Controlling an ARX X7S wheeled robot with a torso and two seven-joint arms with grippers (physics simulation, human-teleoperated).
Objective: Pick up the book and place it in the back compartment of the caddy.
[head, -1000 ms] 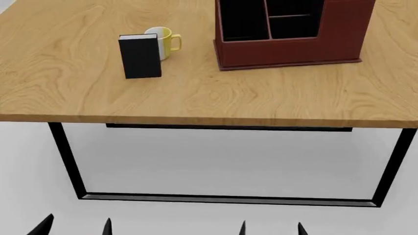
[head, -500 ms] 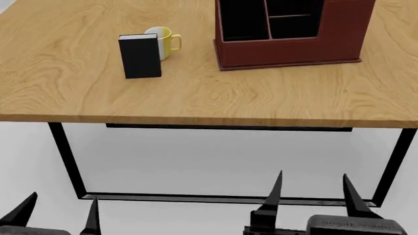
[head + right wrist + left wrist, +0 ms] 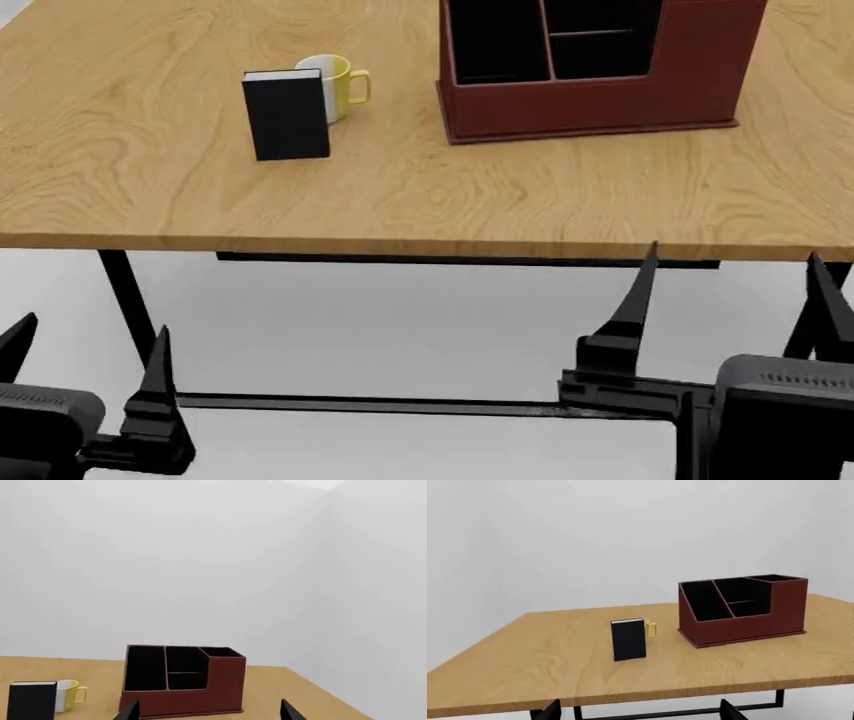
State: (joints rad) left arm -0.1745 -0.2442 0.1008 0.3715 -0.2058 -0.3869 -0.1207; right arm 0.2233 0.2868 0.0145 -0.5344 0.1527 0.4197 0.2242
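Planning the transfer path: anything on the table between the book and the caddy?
Only bare wood between the book and the caddy in the head view; the mug sits behind the book, off that line.

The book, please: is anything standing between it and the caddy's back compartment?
Nothing visible blocks the way. The book stands upright with the mug close behind it, away from the route. Bare table separates it from the caddy, and the back compartment looks empty. Both claws are below the table's edge.
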